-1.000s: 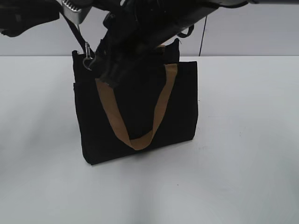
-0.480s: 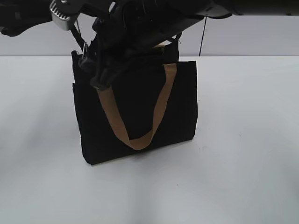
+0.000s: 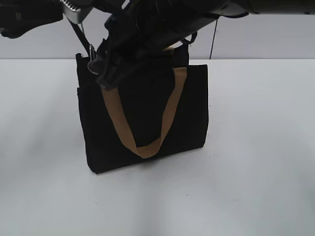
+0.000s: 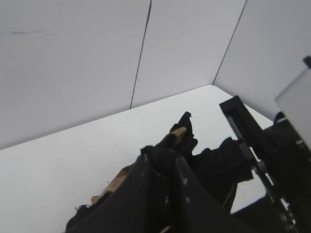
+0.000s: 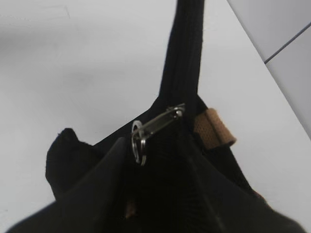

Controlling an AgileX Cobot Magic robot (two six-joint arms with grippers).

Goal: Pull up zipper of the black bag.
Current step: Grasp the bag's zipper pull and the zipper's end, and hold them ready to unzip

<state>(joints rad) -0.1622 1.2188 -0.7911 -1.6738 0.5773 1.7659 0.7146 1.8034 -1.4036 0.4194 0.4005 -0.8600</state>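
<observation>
The black bag (image 3: 147,113) stands upright on the white table, one tan handle (image 3: 129,137) hanging down its front. My left gripper (image 3: 74,19) is above the bag's left corner, shut on a black strap (image 3: 81,39) that runs taut up from the zipper's end. In the left wrist view its fingers (image 4: 165,158) close on the strap's tip. The silver pull tab (image 5: 158,124) with its ring lies on the zip line, also seen in the exterior view (image 3: 91,50). My right gripper (image 3: 104,76) reaches across to the bag's top left. Its jaws (image 5: 155,160) look spread, astride the zip just behind the tab.
The white table (image 3: 256,147) stretches around the bag, with a grey wall behind. My dark right arm crosses above the bag and hides its top edge. The second tan handle (image 5: 214,127) shows beside the zip.
My right gripper dipped left and down along the bag's top, then came back slightly up. The pull tab sits at about the same height as before. The bag has stayed in place.
</observation>
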